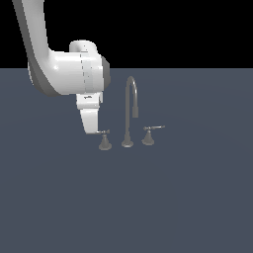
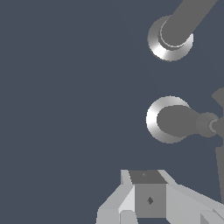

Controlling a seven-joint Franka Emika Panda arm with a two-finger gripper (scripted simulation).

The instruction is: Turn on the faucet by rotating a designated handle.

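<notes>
Fingers: you can't tell if they're spread or closed. In the ext. view the gripper [image 1: 97, 131] shows only as a white block whose lower end sits at the lever of the designated handle [image 1: 104, 140], touching or just beside it; contact can't be confirmed. In the wrist view you get one pale grey finger [image 2: 148, 199] w/ a dark pad face, nothing clamped in sight.

Faucet [image 1: 129, 111] stands on the flat dark blue-grey floor [image 1: 188, 197], roughly mid-scene. Ref everything to its gooseneck spout [image 1: 131, 106]: tall, thin, upright, tip curving over toward the ext. view's right. Designated handle is just beside the spout base on the ext. view's left, cone base on the floor, thin lever on top. Twin handle [image 1: 149, 136] sits just beside the spout base on the opposite side, lever pointing away from the spout.

Wrist view: two shiny round bases [image 2: 165, 119] seen from above, near each other; which is which you can't tell.
</notes>
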